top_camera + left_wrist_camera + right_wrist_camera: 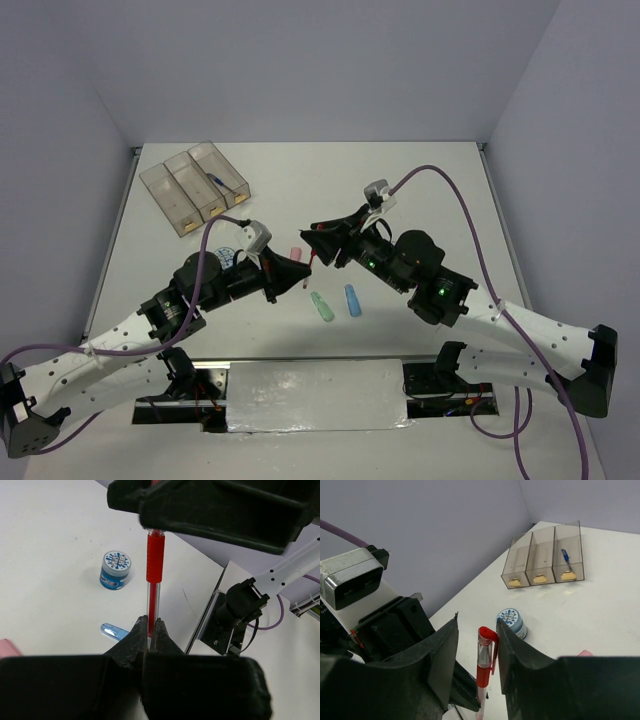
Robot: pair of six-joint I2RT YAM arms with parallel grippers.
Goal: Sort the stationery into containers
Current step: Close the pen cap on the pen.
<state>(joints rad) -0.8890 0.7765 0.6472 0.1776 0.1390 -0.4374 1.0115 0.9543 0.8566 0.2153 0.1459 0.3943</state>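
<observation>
My left gripper (300, 270) is shut on the lower end of a red pen (154, 565) and holds it above the table. In the left wrist view its jaws (150, 625) pinch the clear barrel. My right gripper (318, 240) is open, and its jaws (477, 627) stand on either side of the pen's capped end (485, 662), with the clip against one finger. The three joined clear containers (195, 185) stand at the back left. A blue pen (564, 556) lies in one end bin. A blue jar (511, 621) stands on the table.
A pink bar (296, 253), a green bar (321, 306) and a blue bar (352, 299) lie on the table below the grippers. The blue jar (225, 255) is partly hidden behind my left arm. A metal plate (315, 395) lies at the near edge.
</observation>
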